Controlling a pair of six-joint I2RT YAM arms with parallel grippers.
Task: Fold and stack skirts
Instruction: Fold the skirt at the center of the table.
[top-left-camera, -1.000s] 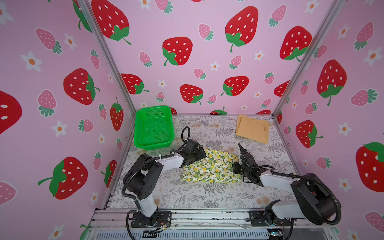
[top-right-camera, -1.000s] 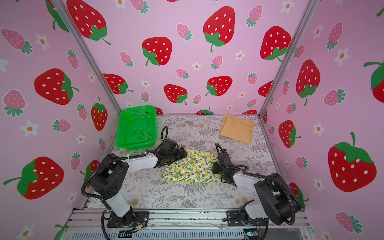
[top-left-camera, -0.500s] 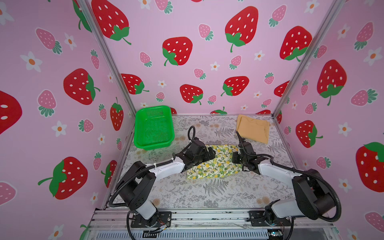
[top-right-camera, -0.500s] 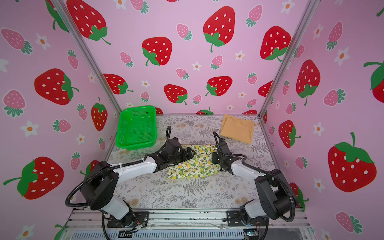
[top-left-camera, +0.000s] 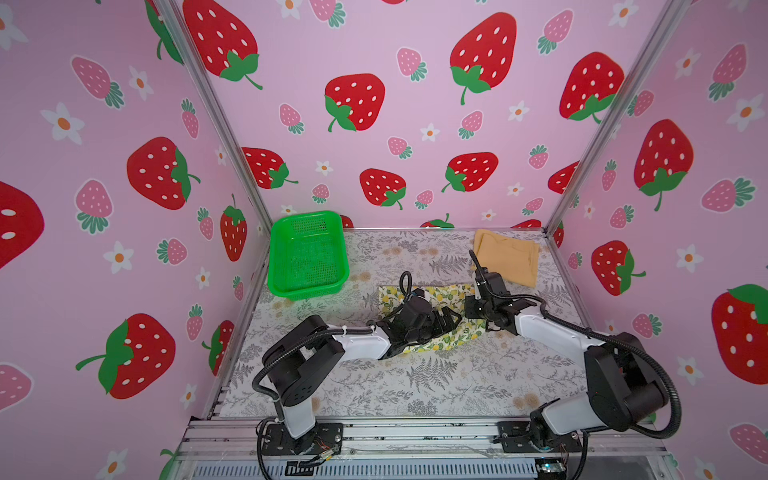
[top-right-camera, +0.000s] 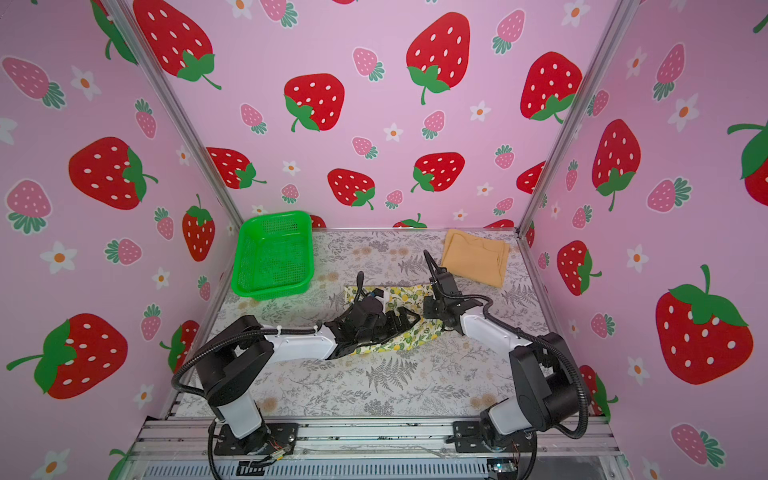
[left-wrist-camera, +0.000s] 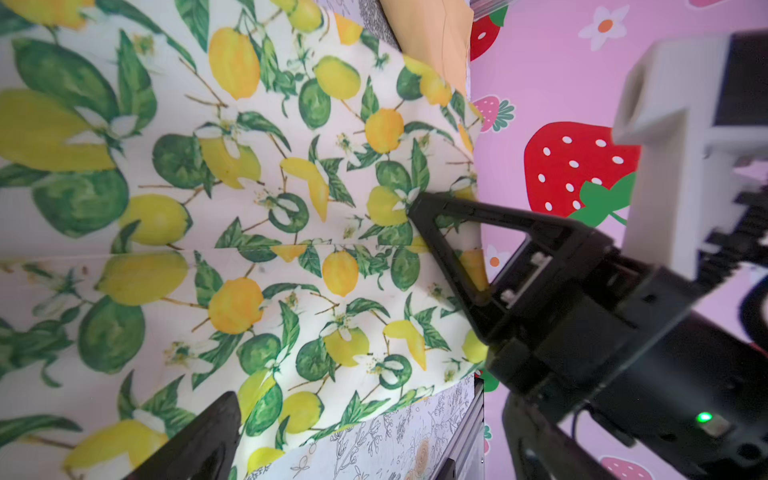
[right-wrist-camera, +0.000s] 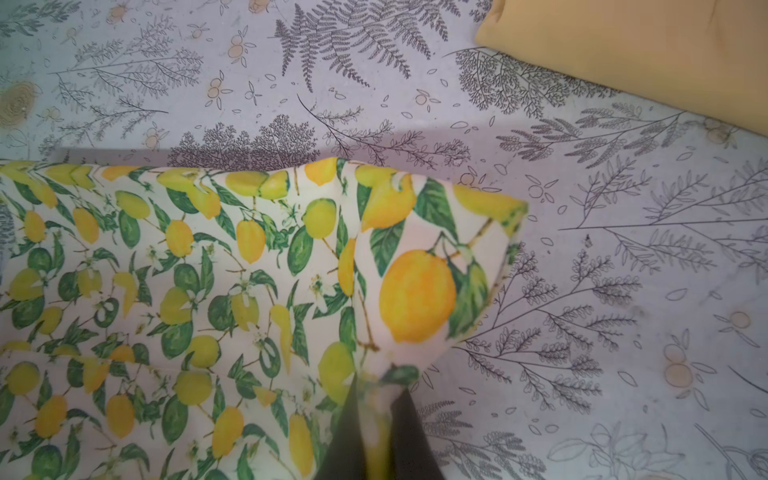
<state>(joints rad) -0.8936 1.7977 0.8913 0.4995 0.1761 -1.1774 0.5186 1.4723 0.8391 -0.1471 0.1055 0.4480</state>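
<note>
Lemon-print skirt (top-left-camera: 451, 294): lies mid-table (top-left-camera: 415, 374), partly under both wrists. It looks thin, light and limp, so it will likely sag and shift between layers.
Mustard-yellow skirt (top-left-camera: 507, 255): folded flat at the table's 1 o'clock corner.
Right gripper (right-wrist-camera: 376, 390): pressed together, pinching the print skirt's raised corner.
Left gripper (top-left-camera: 446, 321): spread wide over the print, holding nothing.
Best hold: corners or the folded edge, through all layers. A mid-panel grab would probably bunch it.
</note>
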